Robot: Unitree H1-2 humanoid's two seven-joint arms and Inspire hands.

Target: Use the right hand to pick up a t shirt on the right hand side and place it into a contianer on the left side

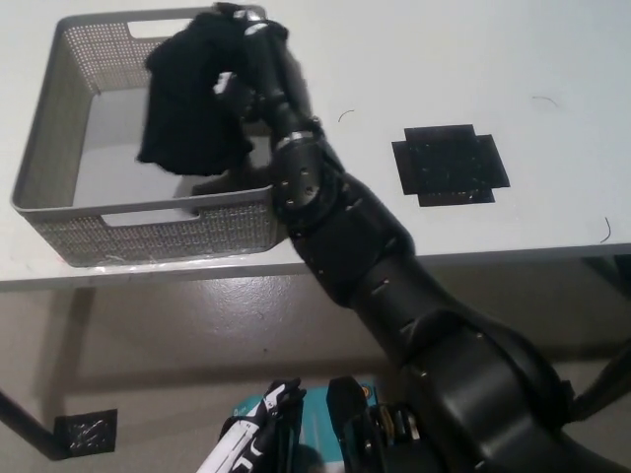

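**Operator:** Black cloth, the t shirt (pixel 187 103), hangs bunched from my right hand (pixel 258 61), whose fingers are clamped on its upper edge; the bundle hangs over the inside of the grey mesh container (pixel 59 212) on the white table (pixel 552 59); its lowest fold looks near the container floor, though I cannot confirm contact.

**Supervisor:** Failure modes from this position?

**Operator:** First: a loose fold may drape over the right wall on release, since the hand sits close to that wall; cause, insufficient travel toward the centre. Second: cloth may snag on the fingers and lift out as the hand retreats. Third: the forearm may knock the rim and shift the container.

**Supervisor:** Other arm?

**Operator:** Left hand (pixel 258 434) rests low, below the table edge; its fingers are open.
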